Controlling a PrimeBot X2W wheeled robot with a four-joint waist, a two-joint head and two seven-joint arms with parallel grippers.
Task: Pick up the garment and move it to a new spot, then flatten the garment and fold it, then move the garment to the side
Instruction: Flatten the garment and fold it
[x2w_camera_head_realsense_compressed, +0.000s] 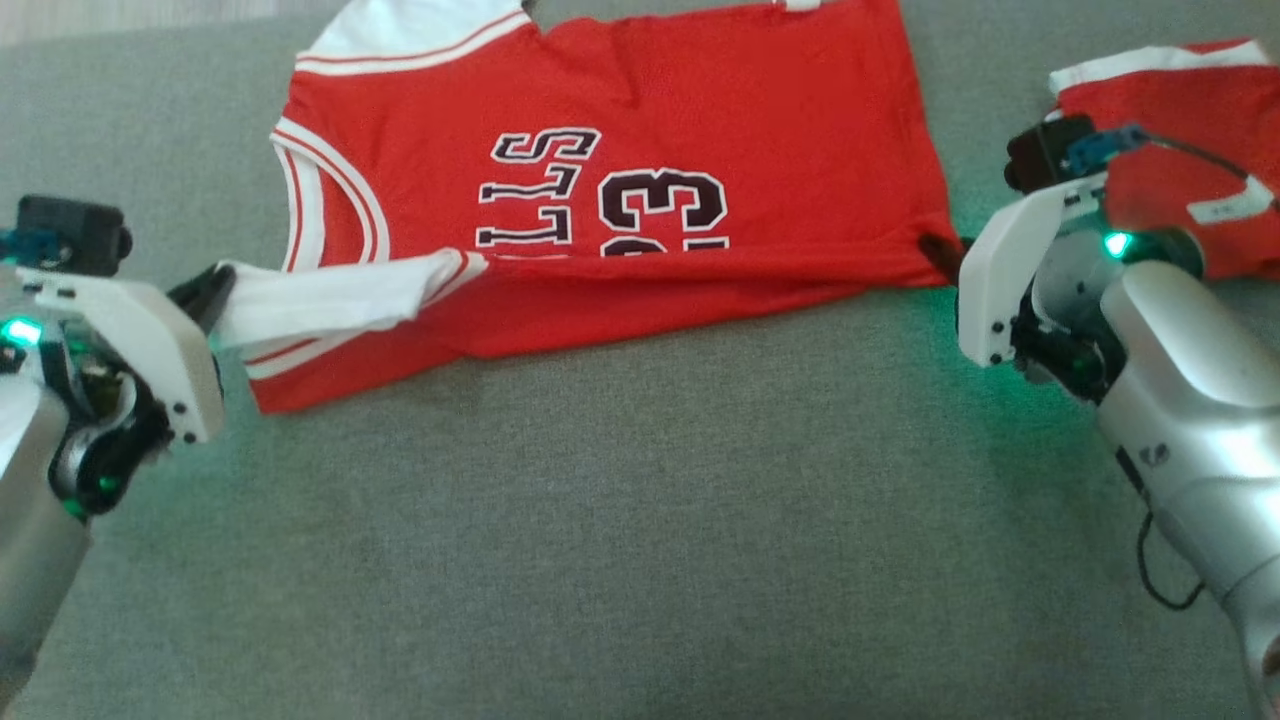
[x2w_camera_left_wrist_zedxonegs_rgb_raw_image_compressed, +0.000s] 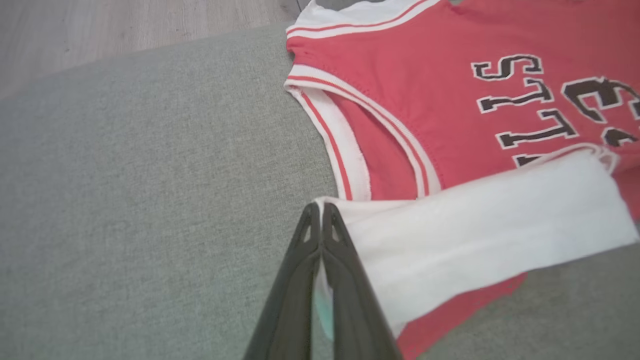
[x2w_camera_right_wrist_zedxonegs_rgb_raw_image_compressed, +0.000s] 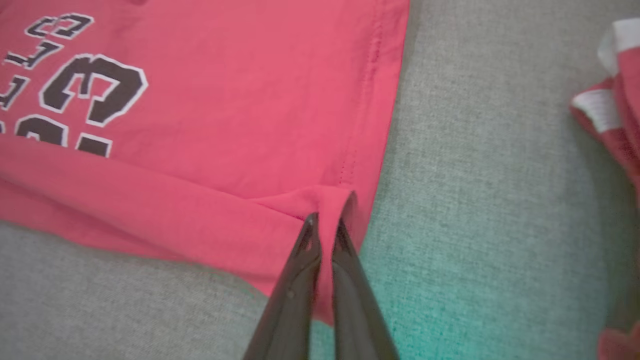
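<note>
Jersey (x2w_camera_head_realsense_compressed: 700, 110) in red lies spread on a grey fabric surface (x2w_camera_head_realsense_compressed: 640, 520), near edge lifted. The left gripper (x2w_camera_head_realsense_compressed: 212, 288) has its jaws closed tight on a white fold at the shoulder end, and the right gripper (x2w_camera_head_realsense_compressed: 940, 255) jaws are clamped on the hem corner. A second red garment (x2w_camera_head_realsense_compressed: 1180, 120) lies beside it.

Home-like room: grey fabric surface (x2w_camera_head_realsense_compressed: 640, 520), pale wood-plank floor (x2w_camera_left_wrist_zedxonegs_rgb_raw_image_compressed: 100, 35).

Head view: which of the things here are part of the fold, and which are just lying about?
In the job:
- red jersey, spread flat, near edge folded up
- left end effector, shut on its white shoulder piece
- right end effector, shut on its hem corner

Lying about:
- second red-and-white garment, bunched at the right
- wooden floor beyond the grey cushion surface
</note>
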